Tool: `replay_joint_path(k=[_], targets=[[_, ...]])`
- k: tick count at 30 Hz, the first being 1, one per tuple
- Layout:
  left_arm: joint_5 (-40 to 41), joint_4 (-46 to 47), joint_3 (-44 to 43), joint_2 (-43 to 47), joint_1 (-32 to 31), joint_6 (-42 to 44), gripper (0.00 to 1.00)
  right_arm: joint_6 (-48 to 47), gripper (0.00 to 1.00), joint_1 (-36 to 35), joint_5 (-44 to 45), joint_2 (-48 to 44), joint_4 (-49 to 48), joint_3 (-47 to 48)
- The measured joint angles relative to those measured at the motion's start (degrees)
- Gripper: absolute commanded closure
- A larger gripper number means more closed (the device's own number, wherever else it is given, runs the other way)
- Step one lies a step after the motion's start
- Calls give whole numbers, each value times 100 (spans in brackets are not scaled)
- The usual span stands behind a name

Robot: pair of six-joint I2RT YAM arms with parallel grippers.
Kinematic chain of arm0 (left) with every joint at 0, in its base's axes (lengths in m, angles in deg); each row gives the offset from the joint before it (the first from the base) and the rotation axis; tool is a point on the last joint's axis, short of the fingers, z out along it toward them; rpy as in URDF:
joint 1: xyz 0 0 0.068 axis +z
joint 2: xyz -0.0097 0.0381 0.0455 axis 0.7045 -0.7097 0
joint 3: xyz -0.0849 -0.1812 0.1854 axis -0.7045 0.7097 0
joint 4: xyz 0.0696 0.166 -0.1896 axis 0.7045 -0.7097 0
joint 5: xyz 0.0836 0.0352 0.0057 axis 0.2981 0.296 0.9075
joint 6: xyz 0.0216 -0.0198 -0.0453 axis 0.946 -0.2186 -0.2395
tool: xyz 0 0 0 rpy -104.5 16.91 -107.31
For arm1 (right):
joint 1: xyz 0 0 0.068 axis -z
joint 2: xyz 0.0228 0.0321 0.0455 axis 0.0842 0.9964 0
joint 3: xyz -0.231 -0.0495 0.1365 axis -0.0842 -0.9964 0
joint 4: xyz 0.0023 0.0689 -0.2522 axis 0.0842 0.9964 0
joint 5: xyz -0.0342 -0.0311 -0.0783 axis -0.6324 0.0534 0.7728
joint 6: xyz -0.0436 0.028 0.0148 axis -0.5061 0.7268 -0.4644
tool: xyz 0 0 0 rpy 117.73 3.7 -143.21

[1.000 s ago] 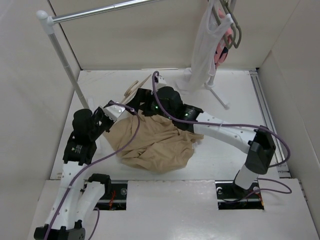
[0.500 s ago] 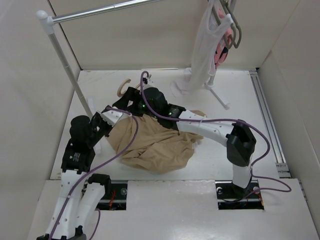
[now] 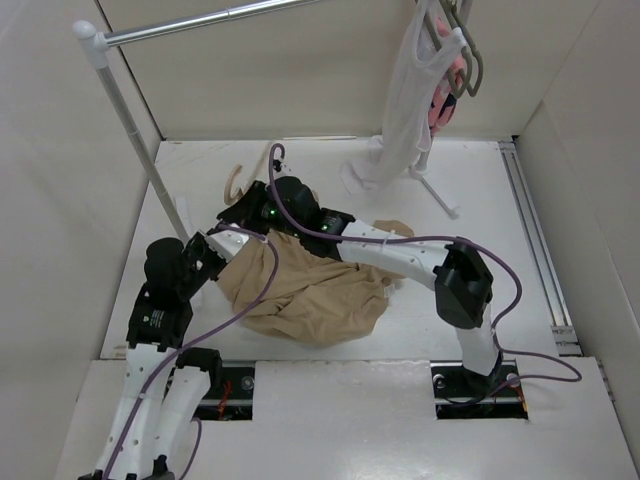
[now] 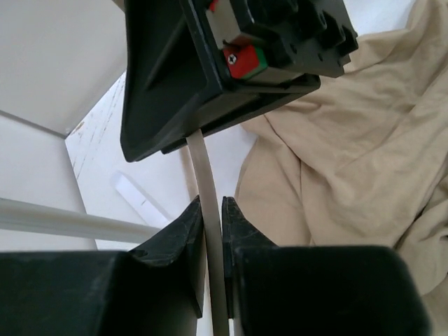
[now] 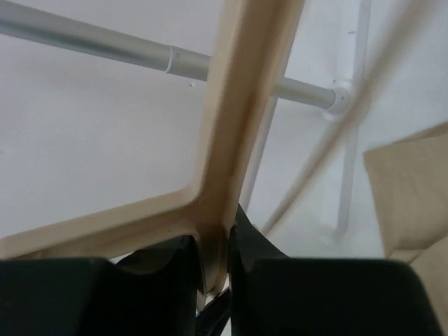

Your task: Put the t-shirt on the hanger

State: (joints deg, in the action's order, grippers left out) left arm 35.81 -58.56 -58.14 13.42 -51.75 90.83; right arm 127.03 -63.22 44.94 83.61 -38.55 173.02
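Note:
The tan t-shirt [image 3: 310, 290] lies crumpled on the white table between the two arms, and it fills the right side of the left wrist view [image 4: 350, 154]. The pale hanger is held off the table at the shirt's far left edge, its curved hook [image 3: 233, 181] pointing away. My left gripper [image 4: 212, 203] is shut on one thin arm of the hanger [image 4: 203, 164]. My right gripper [image 5: 222, 231] is shut on the hanger [image 5: 245, 105] where the neck meets the shoulders. From above, the right gripper [image 3: 250, 203] sits just beyond the left gripper [image 3: 220, 242].
A clothes rack's upright pole [image 3: 130, 120] stands just left of the grippers, with its bar [image 3: 200, 22] overhead. At the back right hang a white sleeveless top [image 3: 405, 110], a pink garment [image 3: 442, 105] and grey hangers [image 3: 470, 60]. The rack's foot [image 3: 435, 190] rests below them.
My right gripper has closed on the hanger. The right arm and the hanger's hook have shifted left and towards the pole. The left gripper has kept its grip.

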Motion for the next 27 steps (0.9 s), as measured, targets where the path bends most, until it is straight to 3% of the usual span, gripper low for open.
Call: replay_joint_path(k=[1, 4, 5, 8, 11, 15, 16, 17, 18, 20, 22, 24, 27], targets=[[7, 7, 39, 7, 9, 35, 100, 151, 99, -13, -31, 20, -26, 44], [-28, 31, 46, 31, 31, 39, 99, 275, 100, -17, -9, 26, -42, 46], [-37, 22, 46, 31, 31, 26, 85, 280, 100, -17, -9, 24, -52, 26], [-409, -129, 44, 66, -11, 2, 24, 170, 100, 11, -90, 7, -146, -83], [-796, -275, -26, 232, -48, -107, 11, -380, 100, 192, -420, -57, -149, -334], [-1099, -363, -284, 590, -48, -413, 14, -1412, 100, 645, -1233, -343, -138, -901], [-1185, -374, -376, 686, -48, -505, 19, -1670, 100, 769, -1499, -457, -155, -1080], [-1281, -380, -483, 802, -48, -579, 34, -1939, 100, 894, -1801, -597, -153, -1287], [-1384, -376, -586, 894, -48, -667, 41, -2186, 100, 1023, -2114, -763, -138, -1499], [-1641, -337, -804, 1023, -48, -741, 46, -2702, 100, 1211, -2599, -1086, -72, -1899], [-1982, -291, -1008, 1032, -48, -621, 47, -3254, 100, 1298, -2957, -1386, 267, -2135], [-2391, -367, -1196, 925, -48, -192, 43, -3823, 100, 1274, -3112, -1563, 780, -2144], [-2990, -586, -1482, 549, -48, 1043, 32, -4352, 100, 1198, -3171, -1637, 1429, -2061]])
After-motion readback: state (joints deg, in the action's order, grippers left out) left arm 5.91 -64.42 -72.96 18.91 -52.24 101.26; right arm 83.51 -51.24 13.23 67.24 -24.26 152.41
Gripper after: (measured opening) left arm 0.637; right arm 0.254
